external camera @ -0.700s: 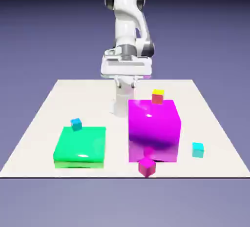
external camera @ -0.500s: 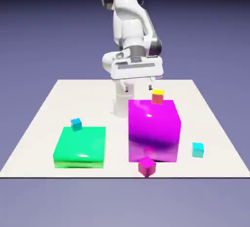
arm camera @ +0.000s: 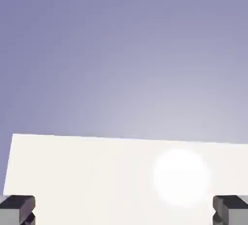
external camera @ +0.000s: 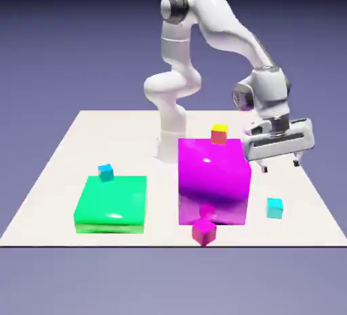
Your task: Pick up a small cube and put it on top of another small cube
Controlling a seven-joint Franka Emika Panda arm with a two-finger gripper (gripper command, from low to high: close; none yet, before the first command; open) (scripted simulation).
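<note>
The small cube (external camera: pixel 274 207) lies on the table (external camera: pixel 61 171) near the front edge at the exterior view's right, just beside the big magenta cube (external camera: pixel 213 179) but apart from it. Nothing touches it. The gripper (external camera: pixel 279 163) hangs above and a little behind it, jaws spread wide and empty; in the hand view the two fingertips (arm camera: pixel 17 208) are seen at the far corners with only bare table between them, so the cube is not yet framed. The pose is judged an approach: the hand is held high, probably to clear the magenta cube before descent.

Possible bases for the stack are the tiny cube with a blue top (external camera: pixel 106 171), at the far corner of the flat green block (external camera: pixel 112 203), and the tiny magenta cube (external camera: pixel 203 232), just in front of the big cube (a yellow-topped red one (external camera: pixel 219 133) sits on top of it, at the back edge).

The table is a pale, matte sheet, with a soft glare spot in the hand view. The backdrop is plain blue-violet.
</note>
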